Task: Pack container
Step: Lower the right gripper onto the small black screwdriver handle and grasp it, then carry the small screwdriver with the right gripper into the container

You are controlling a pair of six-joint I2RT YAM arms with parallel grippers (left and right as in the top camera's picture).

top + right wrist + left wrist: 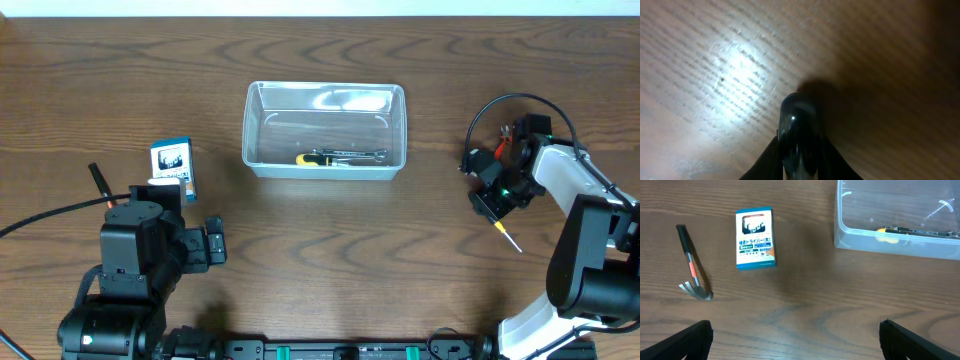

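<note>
Container [325,171] lies long axis left-right, opening upward.

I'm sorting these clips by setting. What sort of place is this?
Probably a robot test bench rather than a home: two robot arms mounted at a wood-grain table, a clear container holding hand tools, and a hand rake and small blue-and-white box laid out nearby.

Dark brown wood-grain table [340,250]. On it: clear translucent plastic rectangular container [325,172], centre-far. Small blue-and-white cardboard box [755,238] to its left, well apart. Small black-handled hand rake with orange band lies flat left of the box. Thin orange-collared screwdriver [508,238] at right, held in the right gripper, contact with the wood unclear.
</note>
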